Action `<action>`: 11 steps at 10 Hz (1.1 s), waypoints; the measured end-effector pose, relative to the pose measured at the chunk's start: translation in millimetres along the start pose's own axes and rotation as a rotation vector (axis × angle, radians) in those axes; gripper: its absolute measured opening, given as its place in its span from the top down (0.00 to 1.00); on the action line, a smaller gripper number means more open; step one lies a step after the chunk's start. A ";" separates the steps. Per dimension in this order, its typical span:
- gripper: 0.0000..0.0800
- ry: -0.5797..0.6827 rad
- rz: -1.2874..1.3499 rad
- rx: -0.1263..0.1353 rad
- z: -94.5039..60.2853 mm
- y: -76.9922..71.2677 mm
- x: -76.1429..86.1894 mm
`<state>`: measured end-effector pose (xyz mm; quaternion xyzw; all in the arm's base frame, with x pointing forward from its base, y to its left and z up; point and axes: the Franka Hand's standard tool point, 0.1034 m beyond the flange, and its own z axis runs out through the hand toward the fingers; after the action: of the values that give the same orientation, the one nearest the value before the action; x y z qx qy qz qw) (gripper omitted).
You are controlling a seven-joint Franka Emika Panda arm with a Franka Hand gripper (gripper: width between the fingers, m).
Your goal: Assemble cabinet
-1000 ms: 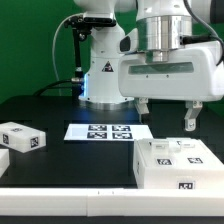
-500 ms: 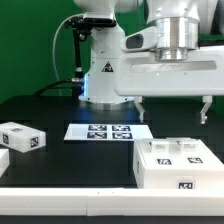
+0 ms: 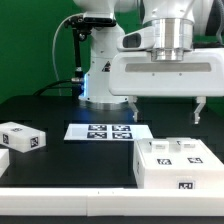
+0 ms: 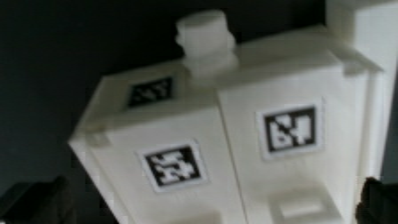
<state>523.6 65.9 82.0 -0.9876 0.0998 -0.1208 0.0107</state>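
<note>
Fingers wide apart, above cabinet.

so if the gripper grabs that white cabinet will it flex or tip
Probably stiff: the cabinet looks like a rigid, flat-walled plastic box. It likely won't roll or tip easily, since it sits low and broad on a flat face. Its smooth white faces may be somewhat slippery for the gripper, which hangs open above it.
</note>
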 end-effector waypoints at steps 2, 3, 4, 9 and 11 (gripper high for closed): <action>0.00 0.009 -0.007 0.004 8.2 -7.9 -14.9; 0.00 0.005 -0.012 0.005 8.9 -9.0 -16.4; 0.00 0.006 -0.012 0.003 8.9 -7.6 -15.7; 0.00 0.029 -0.232 -0.027 14.3 -0.3 -18.8; 0.00 0.027 -0.227 -0.027 15.1 0.6 -19.8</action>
<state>508.4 69.1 62.7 -0.9909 -0.0110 -0.1332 -0.0178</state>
